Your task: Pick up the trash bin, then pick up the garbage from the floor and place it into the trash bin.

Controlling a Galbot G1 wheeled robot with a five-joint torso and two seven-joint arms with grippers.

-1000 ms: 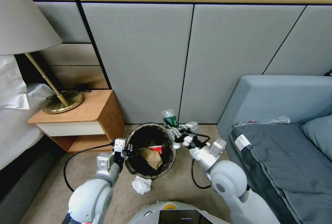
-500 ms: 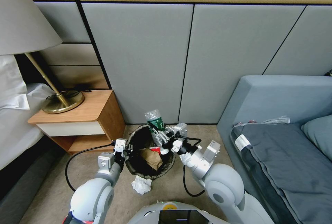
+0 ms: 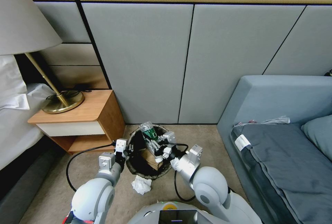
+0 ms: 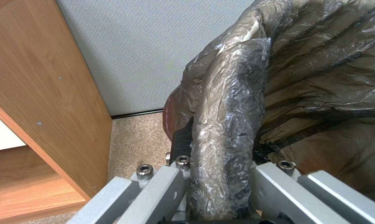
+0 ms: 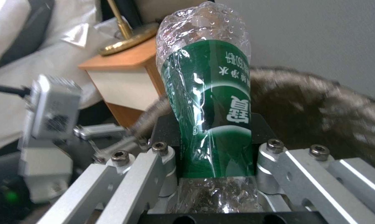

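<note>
The trash bin (image 3: 133, 166), lined with a black bag, stands on the carpet in front of me. My left gripper (image 3: 126, 149) is shut on its left rim; in the left wrist view its fingers (image 4: 177, 180) clamp the liner-covered rim (image 4: 231, 118). My right gripper (image 3: 154, 143) is shut on a crushed clear bottle with a green label (image 3: 148, 131) and holds it over the bin's opening. The right wrist view has the bottle (image 5: 208, 102) between the jaws, with the bin's rim (image 5: 320, 102) behind it. A brown paper bag (image 3: 149, 159) lies inside the bin. A white tissue wad (image 3: 141, 185) lies on the floor just in front.
A wooden nightstand (image 3: 81, 118) with a brass lamp (image 3: 64, 102) stands left of the bin, a bed (image 3: 14, 120) beyond it. A grey sofa (image 3: 283, 141) is on the right. Grey wall panels (image 3: 152, 61) close the back. Open carpet (image 3: 204, 137) lies between bin and sofa.
My right gripper has carried the bottle leftward, from beside the bin's right rim to over its opening, and the red cup in the bin is now covered. The left gripper kept its hold.
</note>
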